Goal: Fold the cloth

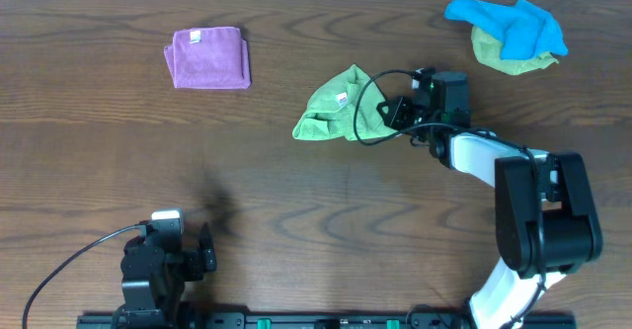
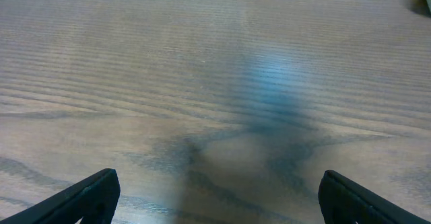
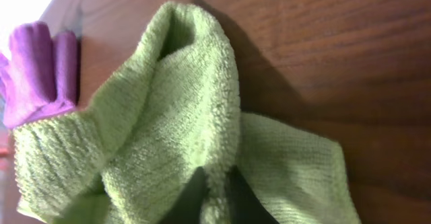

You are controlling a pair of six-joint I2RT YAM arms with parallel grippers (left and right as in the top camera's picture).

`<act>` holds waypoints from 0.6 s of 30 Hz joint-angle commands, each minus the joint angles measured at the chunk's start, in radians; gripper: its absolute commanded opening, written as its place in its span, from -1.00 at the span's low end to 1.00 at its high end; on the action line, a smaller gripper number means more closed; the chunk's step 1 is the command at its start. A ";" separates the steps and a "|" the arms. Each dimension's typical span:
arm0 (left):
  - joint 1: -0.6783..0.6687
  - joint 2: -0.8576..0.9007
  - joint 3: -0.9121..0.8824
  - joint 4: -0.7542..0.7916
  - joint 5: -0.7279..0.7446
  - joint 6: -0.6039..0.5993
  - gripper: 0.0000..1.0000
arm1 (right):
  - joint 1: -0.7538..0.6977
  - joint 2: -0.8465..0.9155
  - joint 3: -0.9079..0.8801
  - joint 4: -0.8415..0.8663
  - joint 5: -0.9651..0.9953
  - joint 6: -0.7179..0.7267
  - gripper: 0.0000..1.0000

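Note:
The cloth [image 1: 339, 105], a lime-green fuzzy towel with a small white tag, lies bunched up at mid-table toward the back. My right gripper [image 1: 387, 112] is at its right edge, shut on a raised ridge of the cloth [image 3: 182, 116]; in the right wrist view the two dark fingers [image 3: 192, 200] pinch the fabric between them near the bottom of the frame, at the right gripper [image 3: 214, 198]. My left gripper [image 2: 215, 197] hovers open over bare wood near the front left, far from the cloth, its arm [image 1: 163, 260] low at the table's front edge.
A folded purple cloth [image 1: 207, 58] lies at the back left, also seen as the purple cloth [image 3: 37, 69] beyond the green one. A blue cloth [image 1: 509, 23] rests on a duller yellow-green cloth [image 1: 513, 62] at the back right.

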State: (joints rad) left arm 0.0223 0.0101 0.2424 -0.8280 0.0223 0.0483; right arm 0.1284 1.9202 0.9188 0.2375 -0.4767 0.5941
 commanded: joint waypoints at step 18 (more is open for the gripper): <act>-0.004 -0.006 -0.012 0.021 0.167 0.003 0.91 | 0.002 -0.294 0.050 -0.079 0.000 -0.071 -0.98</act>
State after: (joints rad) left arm 0.0223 0.0101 0.2413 -0.8082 0.1162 0.0494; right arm 0.1284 1.6947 0.9436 0.1753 -0.5262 0.5747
